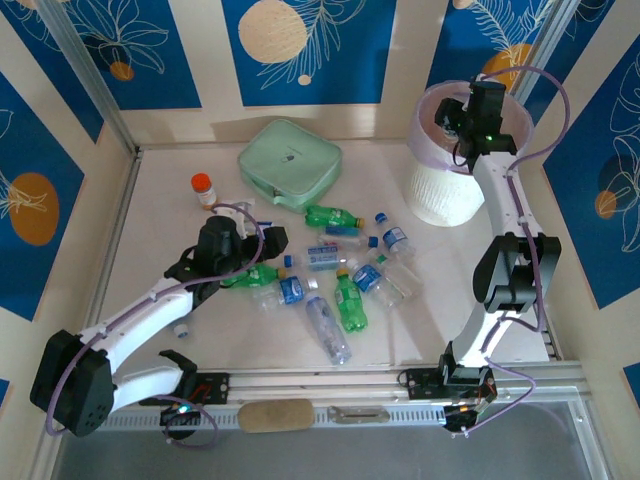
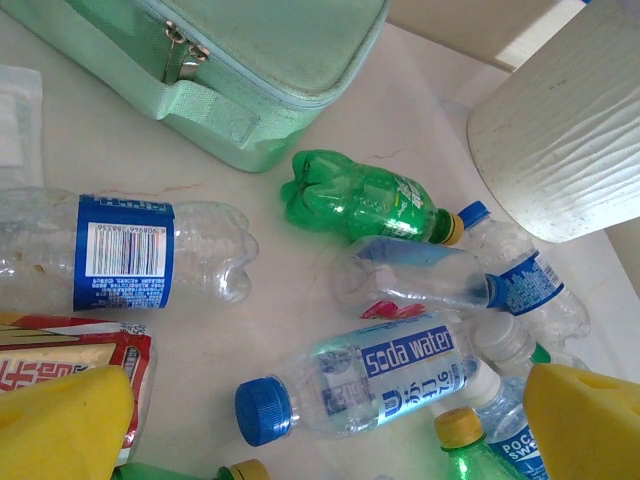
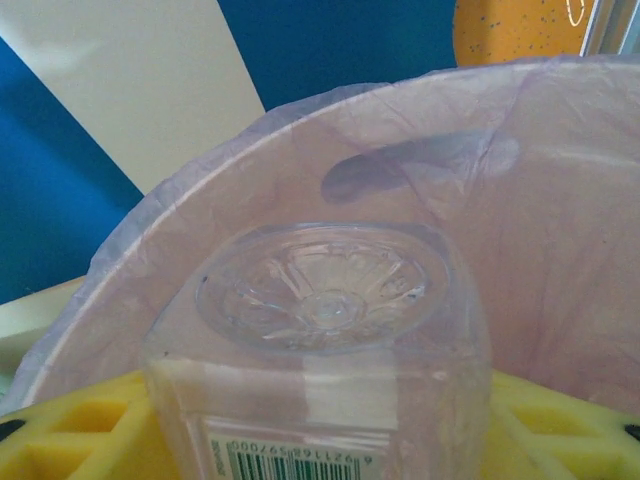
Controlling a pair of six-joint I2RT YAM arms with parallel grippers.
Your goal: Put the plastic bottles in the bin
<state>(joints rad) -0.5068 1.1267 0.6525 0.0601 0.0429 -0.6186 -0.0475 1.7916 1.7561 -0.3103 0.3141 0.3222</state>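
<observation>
A clear bottle (image 3: 320,330) was pinched in the right claw (image 3: 320,445), its ribbed base turned towards the camera and a barcode label seen at the lower edge of the right wrist view. Yellow pads (image 3: 70,430) were pressed against it from both sides. Just behind the bottle, the bin (image 3: 560,200) was seen, its pale lilac bag filling the upper and right parts of that view.

In the overhead view, the right claw (image 1: 448,118) was held over the mouth of the white bin (image 1: 440,195), which stood at the upper right of the table (image 1: 170,230).

The other plastic bottles (image 1: 350,300) were left lying on their sides in a loose heap at the centre of the table, reaching close to the foot of the bin. Among them, in the left wrist view, a green bottle (image 2: 365,200) was seen at the centre, a bottle marked "soda water" (image 2: 370,380) with a blue cap below it, and a clear bottle with a blue label (image 2: 120,250) at the left. More blue-labelled bottles were crowded at the lower right, near the wall of the bin (image 2: 570,140).

The left claw (image 1: 272,240) was held well above the left edge of the heap, spread wide with nothing between its pads (image 2: 60,425), which were seen in the two lower corners of its wrist view.

A mint-green pouch (image 1: 290,163) lay at the upper centre of the table, just above the heap. A small orange-capped bottle (image 1: 203,188) stood to its left.
</observation>
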